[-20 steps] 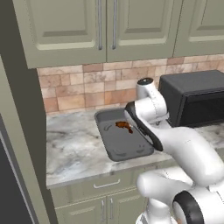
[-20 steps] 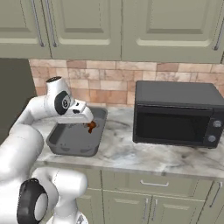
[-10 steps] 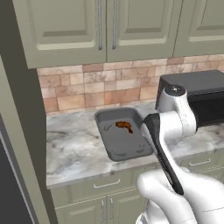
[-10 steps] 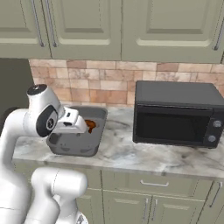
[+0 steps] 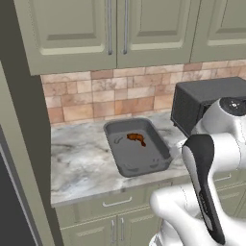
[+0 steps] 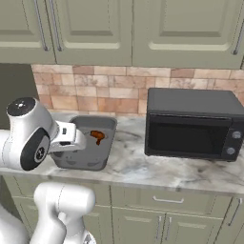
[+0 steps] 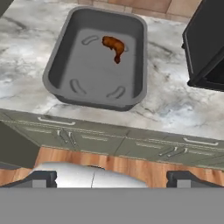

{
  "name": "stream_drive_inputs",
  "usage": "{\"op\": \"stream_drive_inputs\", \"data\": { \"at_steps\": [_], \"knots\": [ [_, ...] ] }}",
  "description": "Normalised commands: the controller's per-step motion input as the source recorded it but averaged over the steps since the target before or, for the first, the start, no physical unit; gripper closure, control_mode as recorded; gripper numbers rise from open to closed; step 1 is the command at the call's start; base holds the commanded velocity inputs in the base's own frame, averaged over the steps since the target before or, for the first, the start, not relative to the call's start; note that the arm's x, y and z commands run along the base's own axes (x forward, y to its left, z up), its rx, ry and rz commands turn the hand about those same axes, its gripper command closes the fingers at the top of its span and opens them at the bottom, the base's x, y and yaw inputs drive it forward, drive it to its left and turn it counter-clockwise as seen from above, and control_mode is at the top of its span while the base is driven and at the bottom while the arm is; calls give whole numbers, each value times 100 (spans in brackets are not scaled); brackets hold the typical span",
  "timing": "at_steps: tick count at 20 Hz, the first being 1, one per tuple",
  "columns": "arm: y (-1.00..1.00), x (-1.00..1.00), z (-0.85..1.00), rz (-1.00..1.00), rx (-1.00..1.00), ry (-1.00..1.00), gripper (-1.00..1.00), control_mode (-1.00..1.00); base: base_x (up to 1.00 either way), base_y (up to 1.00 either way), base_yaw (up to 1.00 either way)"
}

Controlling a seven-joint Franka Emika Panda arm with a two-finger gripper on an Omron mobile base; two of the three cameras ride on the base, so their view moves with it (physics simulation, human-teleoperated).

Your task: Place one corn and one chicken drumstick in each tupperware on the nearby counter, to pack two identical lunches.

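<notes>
Grey tupperware (image 5: 138, 147) sits on the marbled counter (image 5: 79, 158), one chicken drumstick (image 5: 136, 139) lying toward its back. Black microwave (image 6: 190, 124) just right of it. Arm folded, raised; gripper (image 7: 112, 177) looks down over the counter edge, jaws spread wide, empty.

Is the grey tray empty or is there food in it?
Not empty. The tupperware holds one chicken drumstick, lying near its far end; no green corn is in it.
</notes>
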Motion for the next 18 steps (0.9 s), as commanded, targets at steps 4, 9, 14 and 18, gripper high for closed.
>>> {"op": "stream_drive_inputs", "data": {
  "at_steps": [4,9,14,18],
  "knots": [
    [0,0,0,0,0,0,-100,100,-27,-54,2],
    [0,0,0,0,0,0,-100,100,-18,-98,-4],
    [0,0,0,0,0,0,-100,100,-12,-100,-8],
    [0,0,0,0,0,0,-100,100,-22,-100,-6]
  ]
}}
